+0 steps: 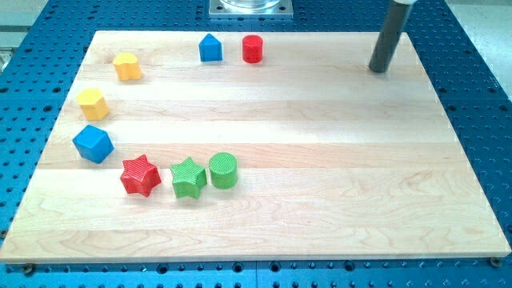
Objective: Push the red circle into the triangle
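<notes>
my tip (378,70) is moving bare just over the board near the view's top right, touching nothing, well apart from the red circle (253,49), which is sitting just right of the blue triangle (210,48). coming in off-centre is risking the circle rolling past the triangle or off the wooden board (320,184). no writing is showing anywhere

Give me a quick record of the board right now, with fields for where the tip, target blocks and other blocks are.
tip: my tip, view's top right, touching no block
red circle: red cylinder block, top centre
triangle: blue pointed block, just left of the red cylinder, small gap
tip to red circle: tip is well to its right
left edge: two yellow blocks, blue cube
bottom row: red star, green star, green cylinder
</notes>
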You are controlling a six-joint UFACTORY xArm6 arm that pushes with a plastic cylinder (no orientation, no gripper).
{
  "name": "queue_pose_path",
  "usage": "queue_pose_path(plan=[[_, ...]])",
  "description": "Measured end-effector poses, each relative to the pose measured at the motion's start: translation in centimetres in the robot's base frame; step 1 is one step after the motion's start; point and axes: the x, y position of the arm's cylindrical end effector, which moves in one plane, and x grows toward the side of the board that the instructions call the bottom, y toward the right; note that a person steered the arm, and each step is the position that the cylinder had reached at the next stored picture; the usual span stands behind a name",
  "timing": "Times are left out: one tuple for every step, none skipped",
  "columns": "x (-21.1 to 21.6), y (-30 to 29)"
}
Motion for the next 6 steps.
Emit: queue_pose_path(plan=[[-2.2, -5.4], [-3.8, -12.4], [-3.6, -18.7], [-3.4, -22.7], [-3.5, -24.3], [-3.6, -25.2]])
